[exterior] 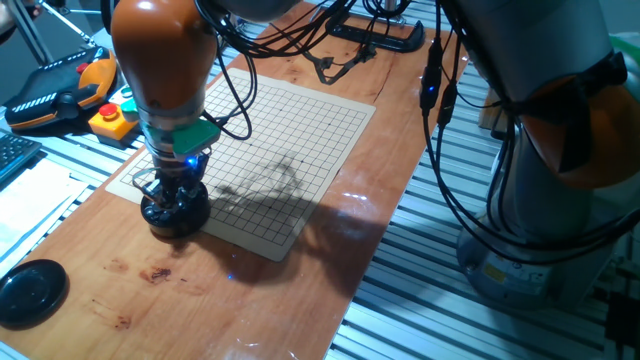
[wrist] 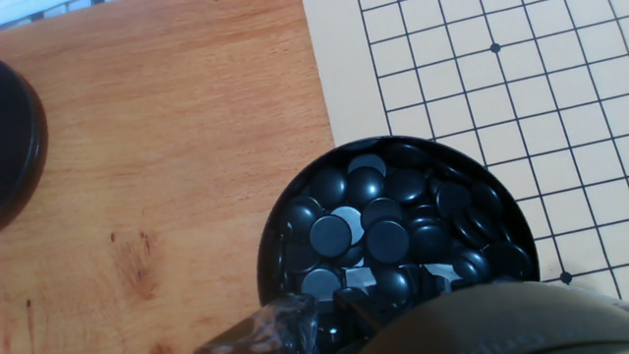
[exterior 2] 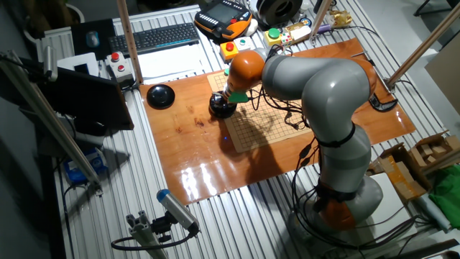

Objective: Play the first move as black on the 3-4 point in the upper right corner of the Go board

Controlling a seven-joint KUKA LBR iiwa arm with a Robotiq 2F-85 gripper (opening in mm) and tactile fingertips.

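A round black bowl (wrist: 295, 211) full of glossy black stones (wrist: 330, 234) sits on the wooden table, overlapping the near left corner of the Go board (wrist: 472, 79). My gripper (exterior: 176, 196) reaches straight down into the bowl (exterior: 190, 214). In the hand view only blurred fingertips (wrist: 290, 320) show at the bottom edge over the stones, and I cannot tell whether a stone is held. The board's grid (exterior: 275, 145) carries no stones. The bowl (exterior 2: 221, 108) and the board (exterior 2: 269, 124) also show in the other fixed view.
The flat black lid (exterior: 30, 292) lies on the table to the left of the bowl, also in the hand view (wrist: 15, 138). A yellow button box (exterior: 112, 120) and a teach pendant (exterior: 55, 92) stand past the table's left edge. Cables (exterior: 340, 62) lie at the far end.
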